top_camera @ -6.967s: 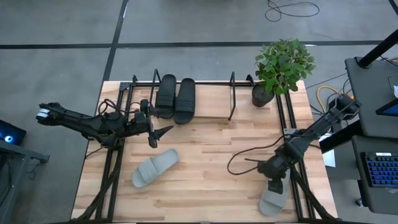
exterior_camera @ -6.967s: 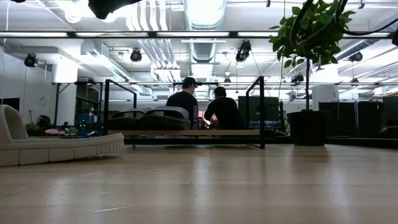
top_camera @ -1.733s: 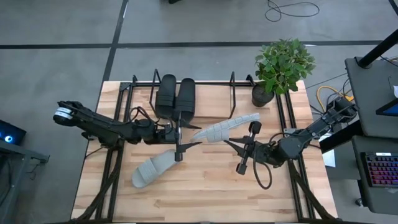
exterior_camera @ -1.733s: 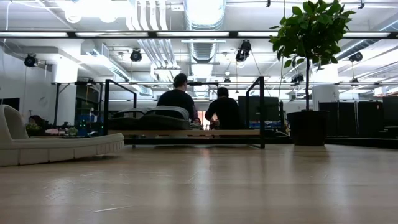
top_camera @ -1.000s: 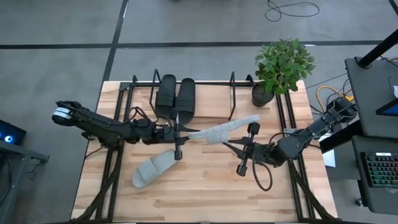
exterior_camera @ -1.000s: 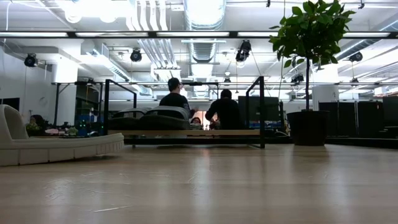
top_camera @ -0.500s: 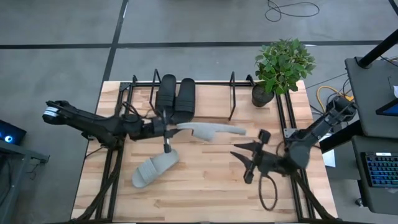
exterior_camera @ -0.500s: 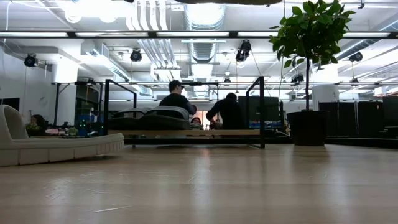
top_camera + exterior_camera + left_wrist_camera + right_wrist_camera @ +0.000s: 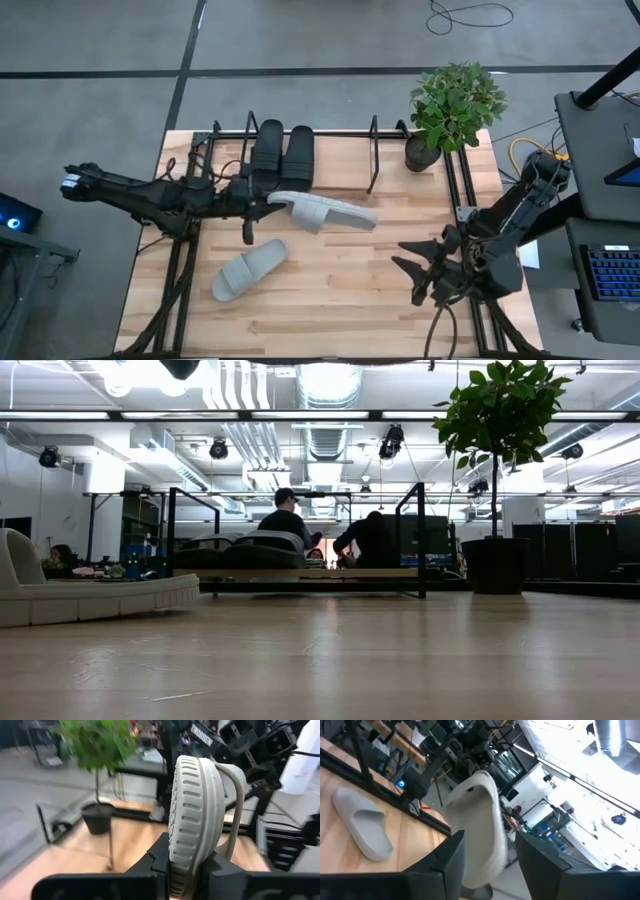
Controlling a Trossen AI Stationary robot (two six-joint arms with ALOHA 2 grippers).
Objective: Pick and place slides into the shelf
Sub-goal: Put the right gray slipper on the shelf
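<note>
Your left gripper (image 9: 262, 203) is clamped on one end of a light grey slide (image 9: 322, 212), holding it up over the table (image 9: 340, 300) just in front of the shelf (image 9: 372, 152), where the two black slides (image 9: 281, 155) already sit side by side. Your right gripper (image 9: 418, 268) is near the table's right edge with its fingers spread apart and nothing between them. The other grey slide (image 9: 248, 268) lies flat on the table, below the left gripper.
</note>
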